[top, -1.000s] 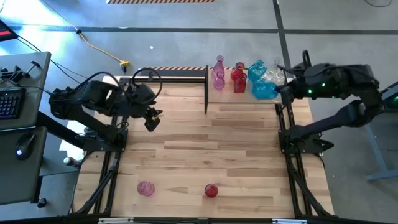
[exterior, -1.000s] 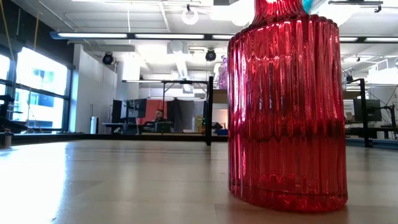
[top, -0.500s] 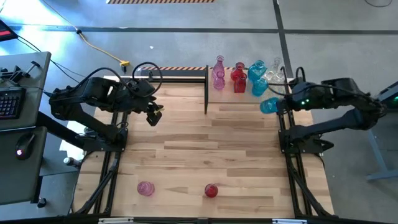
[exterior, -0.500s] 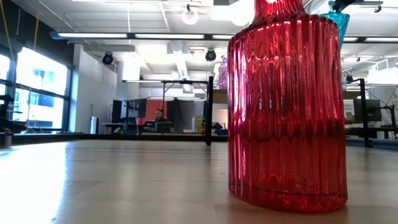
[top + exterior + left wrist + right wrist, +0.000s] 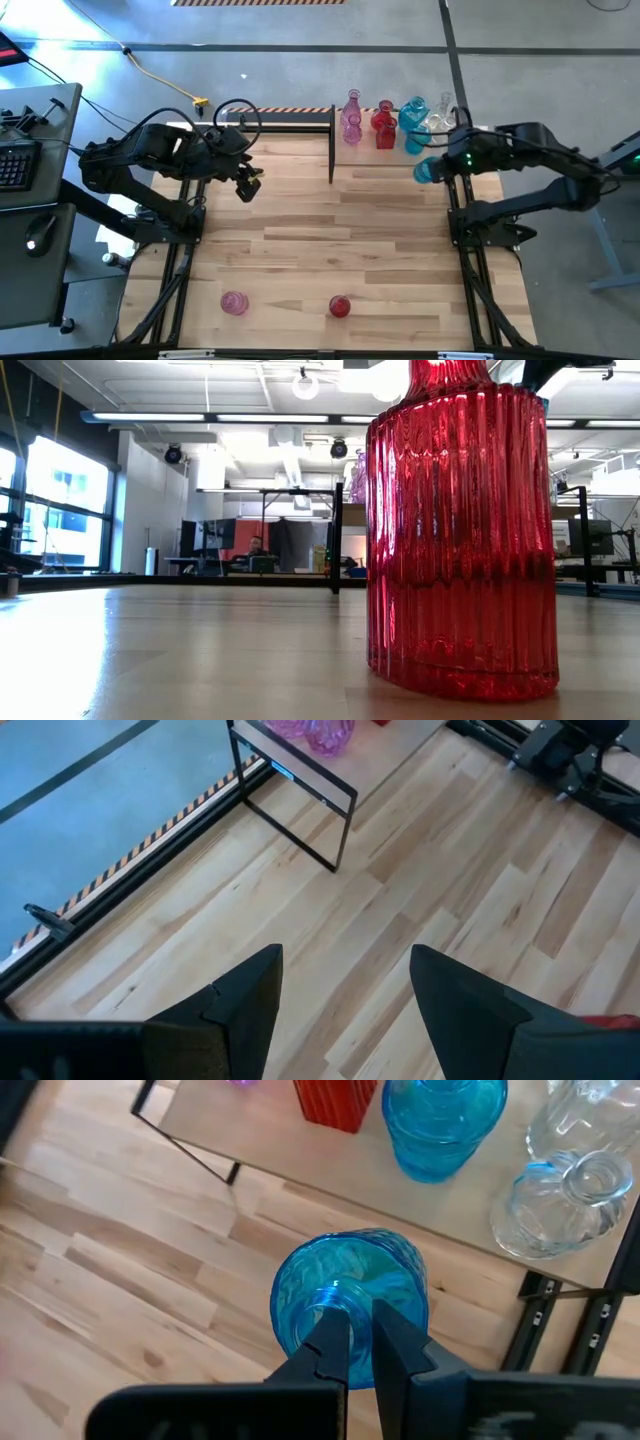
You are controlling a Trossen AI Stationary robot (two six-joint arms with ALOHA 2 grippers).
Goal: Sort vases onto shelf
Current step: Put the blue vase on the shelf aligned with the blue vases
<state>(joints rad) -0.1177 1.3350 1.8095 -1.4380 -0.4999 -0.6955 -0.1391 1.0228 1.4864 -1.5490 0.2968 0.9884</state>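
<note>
My right gripper is shut on a turquoise-blue vase, which it carries over the tabletop just on the near side of the shelf. Pink, red, blue and clear vases stand on their bases on the shelf. A pink vase and a red vase stand on the table near its front edge. The red one fills the low view. My left gripper hovers open over bare tabletop at the far left. My right gripper holds the blue vase at the rim of its neck, at the top of the vase. The fingers come slanting down from above and cover the exact spot. The vase hangs below them, body down, above the tabletop.
The shelf's thin black bar frame stands up along its left edge. Black arm mounts line the table's right side, and another set lines the left. Bare planks lie across the table's middle.
My right gripper has carried the blue vase away from the row on the shelf, toward the table's near edge and a little left. It has sunk and tipped further down. The vase stays hanging below the shut fingers.
</note>
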